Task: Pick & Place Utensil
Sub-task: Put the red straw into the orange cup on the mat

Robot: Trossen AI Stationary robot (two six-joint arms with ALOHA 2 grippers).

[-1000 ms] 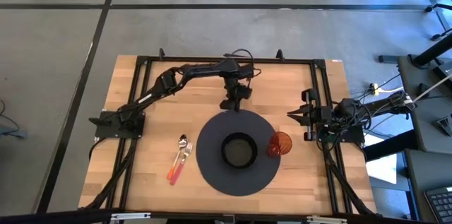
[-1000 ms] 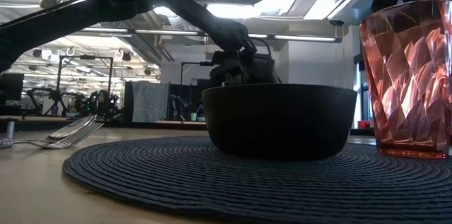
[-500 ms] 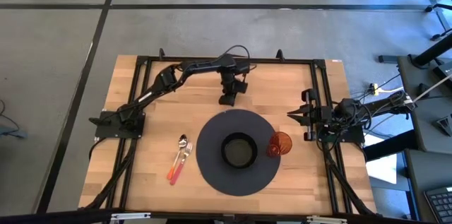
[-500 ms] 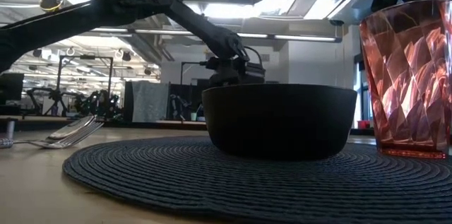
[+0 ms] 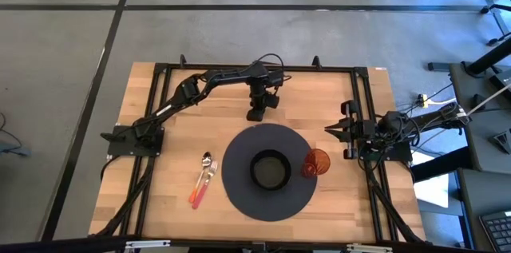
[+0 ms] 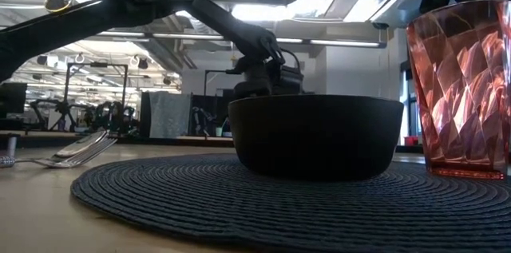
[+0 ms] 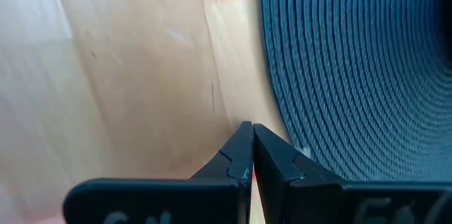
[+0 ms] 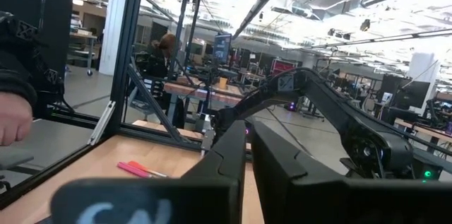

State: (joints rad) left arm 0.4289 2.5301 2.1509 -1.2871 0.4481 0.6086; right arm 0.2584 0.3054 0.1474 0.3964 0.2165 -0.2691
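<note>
Left arm: yours reaches from its base at the table's left side across to the back middle, one arm, nothing in it.
Left gripper [image 5: 255,114]: pointed down at bare wood just behind the mat's far edge, fingers [image 7: 239,155] pressed together, empty. You can see the tips meeting in the wrist view right beside the mat rim.
Spoon [image 5: 205,164]: one, lying on the wood left of the mat, bowl end toward the back.
Fork [image 5: 210,171]: one, right alongside the spoon, touching or nearly so. I can't tell which from above. Low view shows the pair at far left, tines up off the table a bit.
Handles: one orange and one pink handle end, side by side, pointing to the front edge.
Mat [image 5: 239,193]: one, round, dark woven, centre front of the table [image 5: 160,205].
Bowl [image 5: 270,170]: one, dark, sitting in the middle of the mat, looks empty from above.
Cup [image 5: 317,163]: one, red faceted tumbler, upright on the mat's right edge, just beside the bowl.
Right gripper [image 5: 329,129]: parked at the table's right side, well away from the utensils, fingers [image 8: 227,155] nearly together with a thin gap, holding nothing.
</note>
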